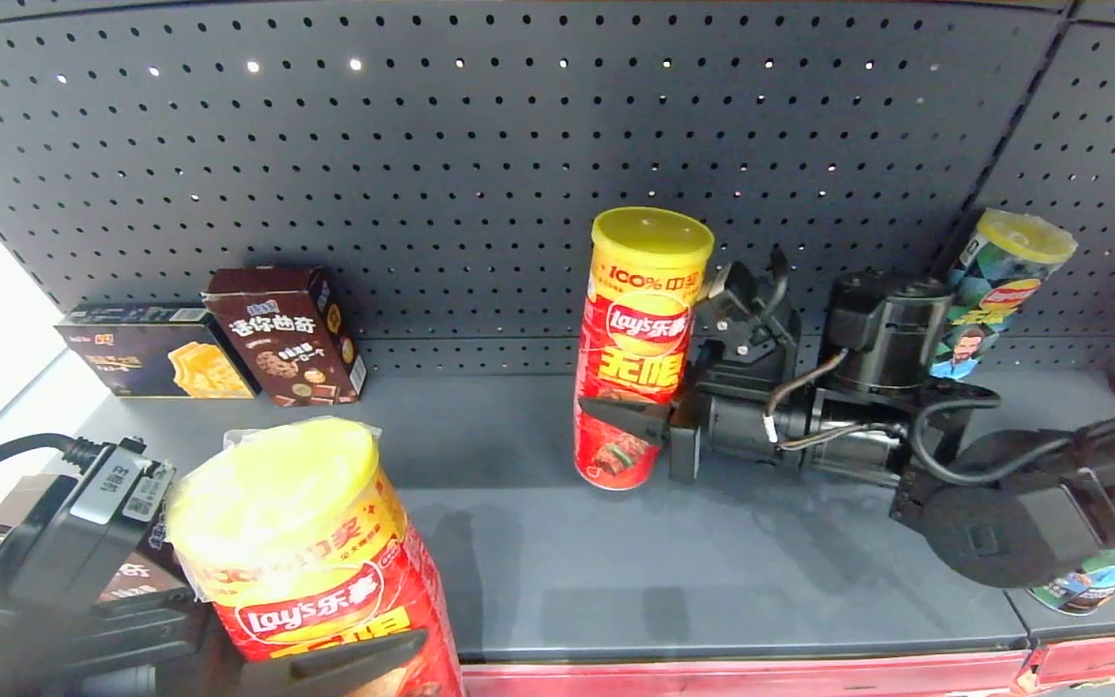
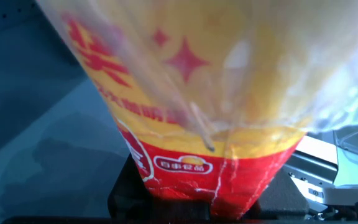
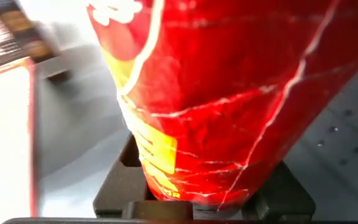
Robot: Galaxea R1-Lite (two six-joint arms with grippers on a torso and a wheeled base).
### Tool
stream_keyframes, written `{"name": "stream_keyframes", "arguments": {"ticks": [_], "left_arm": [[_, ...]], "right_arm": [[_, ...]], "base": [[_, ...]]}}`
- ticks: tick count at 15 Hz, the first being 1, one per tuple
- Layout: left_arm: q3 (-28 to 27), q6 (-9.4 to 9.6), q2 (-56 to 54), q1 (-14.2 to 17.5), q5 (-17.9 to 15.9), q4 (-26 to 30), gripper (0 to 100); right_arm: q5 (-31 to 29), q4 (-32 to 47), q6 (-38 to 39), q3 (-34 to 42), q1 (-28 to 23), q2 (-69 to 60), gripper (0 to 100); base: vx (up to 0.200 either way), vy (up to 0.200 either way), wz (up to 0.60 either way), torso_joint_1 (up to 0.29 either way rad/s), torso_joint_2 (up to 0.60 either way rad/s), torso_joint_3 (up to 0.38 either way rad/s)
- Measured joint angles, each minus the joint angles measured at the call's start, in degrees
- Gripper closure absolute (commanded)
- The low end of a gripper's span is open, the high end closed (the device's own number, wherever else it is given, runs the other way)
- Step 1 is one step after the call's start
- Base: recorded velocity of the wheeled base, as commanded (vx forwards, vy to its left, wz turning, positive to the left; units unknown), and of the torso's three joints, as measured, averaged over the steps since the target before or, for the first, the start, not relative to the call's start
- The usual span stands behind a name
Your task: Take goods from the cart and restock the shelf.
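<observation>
At the far left of the grey metal shelf (image 1: 538, 571) we see a flat dark cardboard box (image 1: 156, 363) just beside a brown cardboard biscuit box (image 1: 286, 334), both standing against the perforated dark back panel (image 1: 480, 145). In front of them, off the shelf's front edge, our left gripper (image 2: 204, 196) is clamped on the wrapped can (image 1: 311, 561), a red-and-yellow cylinder with a yellow plastic lid under clear film.

Mid-shelf, our right gripper (image 1: 645, 407) is closed around the upright can (image 1: 645, 319), a matching red-and-yellow cylinder with a yellow lid, a little tilted, its base still above the shelf. We judge this the placing step: next, the jaws must set it down, part and draw back without tipping it, then the wrapped can follows.

Farther right a teal printed can (image 1: 998, 281) with a yellow lid leans on the panel.

Every pack carries bold printed lettering and logos; we leave them unread.
</observation>
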Motion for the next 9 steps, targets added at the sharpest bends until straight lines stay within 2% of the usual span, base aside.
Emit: {"name": "stream_keyframes", "arguments": {"ticks": [5,9], "left_arm": [[-0.3,-0.07,0.0,0.1,0.1,0.0,100],[-0.4,-0.07,0.0,0.9,0.1,0.0,100]], "right_arm": [[0.3,-12.4,-0.1,17.6,3.0,-5.5,100],[2.4,-14.4,-1.7,22.0,3.1,-4.5,100]], "base": [[0.0,0.0,0.0,0.0,0.0,0.0],[0.0,0.0,0.0,0.0,0.0,0.0]]}}
